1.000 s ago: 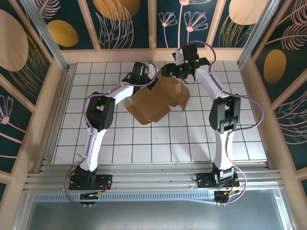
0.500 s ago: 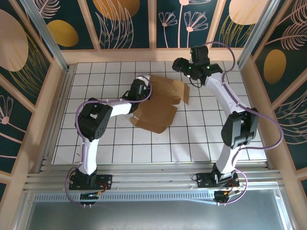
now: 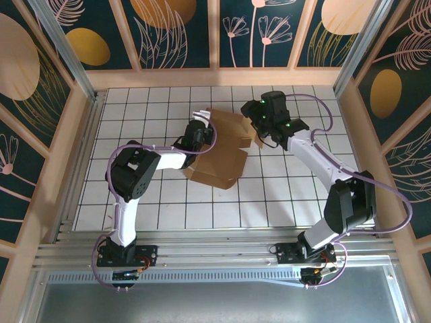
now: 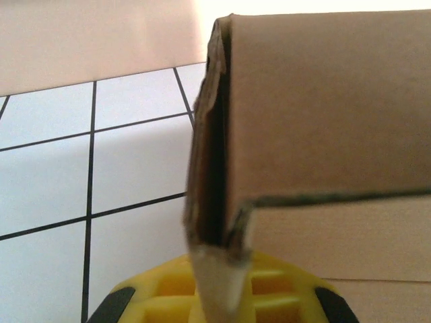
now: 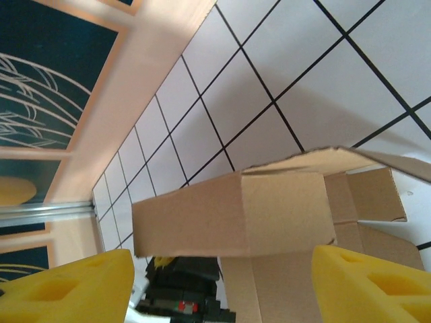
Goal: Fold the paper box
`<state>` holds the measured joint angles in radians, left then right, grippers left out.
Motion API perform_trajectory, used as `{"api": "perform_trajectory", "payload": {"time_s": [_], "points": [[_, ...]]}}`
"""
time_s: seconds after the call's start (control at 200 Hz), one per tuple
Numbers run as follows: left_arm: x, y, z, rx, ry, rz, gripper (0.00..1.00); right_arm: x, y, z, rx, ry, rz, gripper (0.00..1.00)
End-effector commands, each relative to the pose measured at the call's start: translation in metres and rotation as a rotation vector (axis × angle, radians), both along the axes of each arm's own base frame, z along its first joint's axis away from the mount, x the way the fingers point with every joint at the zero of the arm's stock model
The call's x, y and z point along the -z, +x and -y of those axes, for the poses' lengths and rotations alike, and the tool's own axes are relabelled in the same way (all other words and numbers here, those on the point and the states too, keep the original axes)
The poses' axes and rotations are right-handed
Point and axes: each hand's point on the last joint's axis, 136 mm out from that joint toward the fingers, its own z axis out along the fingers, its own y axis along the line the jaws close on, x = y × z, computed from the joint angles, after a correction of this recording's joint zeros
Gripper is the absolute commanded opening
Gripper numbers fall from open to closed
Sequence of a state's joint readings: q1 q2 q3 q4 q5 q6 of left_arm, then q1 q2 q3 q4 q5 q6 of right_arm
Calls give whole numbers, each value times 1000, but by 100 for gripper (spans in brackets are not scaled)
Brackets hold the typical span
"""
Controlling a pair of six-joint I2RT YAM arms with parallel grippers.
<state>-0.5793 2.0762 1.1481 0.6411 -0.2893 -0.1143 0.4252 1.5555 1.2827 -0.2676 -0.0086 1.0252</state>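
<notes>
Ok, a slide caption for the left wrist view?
Left gripper pinching a folded edge of the brown paper box over the white tiled table.

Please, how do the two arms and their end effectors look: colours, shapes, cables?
The left arm and right arm are alike: white tubular links joined by black joint housings, on black bases. A thin purple cable loops along each. The left end effector and right end effector have yellow fingers with moulded recesses.
</notes>
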Motion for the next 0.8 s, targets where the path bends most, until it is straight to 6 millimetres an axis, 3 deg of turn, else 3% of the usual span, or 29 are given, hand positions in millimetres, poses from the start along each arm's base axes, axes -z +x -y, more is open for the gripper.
{"api": "perform_trajectory", "payload": {"time_s": [0.0, 0.14, 0.3, 0.496, 0.776, 0.791], "points": [[-26, 1, 4, 14, -7, 92, 0, 10, 12, -8, 12, 35, -12, 71], [-23, 3, 7, 24, -2, 82, 0, 27, 19, -22, 2, 64, -45, 71], [-24, 1, 11, 46, -18, 76, 8, 48, 28, -25, 0, 26, -68, 69], [-26, -7, 9, 53, -48, 75, 35, 69, 27, -26, -27, -5, -69, 59], [-68, -40, 4, 124, -140, 93, 76, 75, 26, -21, -118, -149, 10, 56], [-64, -45, 1, 122, -134, 79, 77, 75, 26, -22, -122, -150, 11, 56]]}}
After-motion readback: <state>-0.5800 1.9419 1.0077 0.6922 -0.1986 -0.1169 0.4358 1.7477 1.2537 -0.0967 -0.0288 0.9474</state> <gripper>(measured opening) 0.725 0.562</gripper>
